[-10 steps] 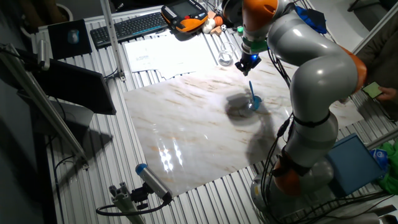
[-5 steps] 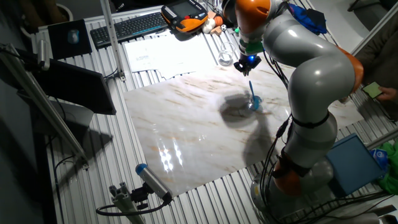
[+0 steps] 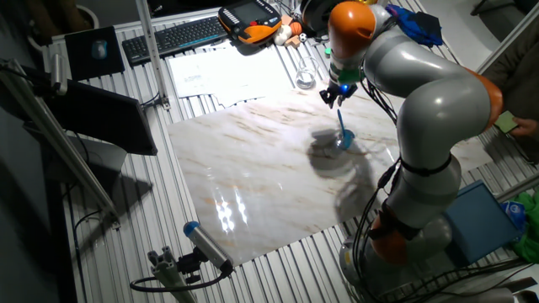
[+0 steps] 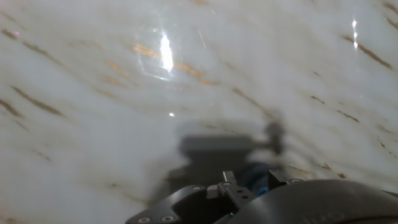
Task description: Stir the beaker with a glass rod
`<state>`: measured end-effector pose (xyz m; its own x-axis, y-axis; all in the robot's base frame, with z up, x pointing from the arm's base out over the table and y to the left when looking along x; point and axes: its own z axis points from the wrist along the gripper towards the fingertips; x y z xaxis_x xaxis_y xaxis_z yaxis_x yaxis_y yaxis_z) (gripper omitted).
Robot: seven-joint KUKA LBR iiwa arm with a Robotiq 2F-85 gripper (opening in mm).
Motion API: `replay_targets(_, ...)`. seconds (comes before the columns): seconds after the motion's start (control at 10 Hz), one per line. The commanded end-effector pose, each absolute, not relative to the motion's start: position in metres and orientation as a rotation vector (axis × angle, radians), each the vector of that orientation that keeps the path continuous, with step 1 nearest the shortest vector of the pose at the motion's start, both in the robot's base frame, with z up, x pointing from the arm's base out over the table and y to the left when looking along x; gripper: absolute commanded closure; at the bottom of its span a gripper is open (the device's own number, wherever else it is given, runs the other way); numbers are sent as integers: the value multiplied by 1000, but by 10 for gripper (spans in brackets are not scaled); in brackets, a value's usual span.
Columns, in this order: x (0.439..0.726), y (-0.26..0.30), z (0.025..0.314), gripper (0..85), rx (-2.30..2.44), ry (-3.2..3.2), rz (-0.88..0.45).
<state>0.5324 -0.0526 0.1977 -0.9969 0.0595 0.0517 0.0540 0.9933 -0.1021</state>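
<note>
Beaker with glass rod gripped by fingers, flask near behind.

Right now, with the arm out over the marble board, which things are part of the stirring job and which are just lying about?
Part of the job:
- small blue-tinted clear glass beaker
- thin light-blue glass rod, standing in the beaker
- robot's hand, at the rod's top

Lying about:
- clear round-bottomed flask
- black keyboard
- grey cylinder with blue cap
- white papers

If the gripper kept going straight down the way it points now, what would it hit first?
Most likely the beaker under the gripper, which seems to hold the glass rod standing in it; then the marble board. Depth is unclear.
</note>
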Motion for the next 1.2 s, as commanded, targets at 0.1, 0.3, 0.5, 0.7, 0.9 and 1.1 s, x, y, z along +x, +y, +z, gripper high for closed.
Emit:
replay_targets(0.1, 531, -57, 189, 510, -79, -3093, 144)
replay_targets(0.3, 526, -62, 182, 510, -59, -3112, 161)
replay_targets(0.5, 520, -66, 178, 510, -58, -3129, 144)
replay_targets(0.7, 517, -64, 177, 510, -69, -3137, 149)
replay_targets(0.9, 517, -64, 177, 510, -69, -3141, 157)
replay_targets(1.1, 517, -64, 177, 510, -62, -3143, 159)
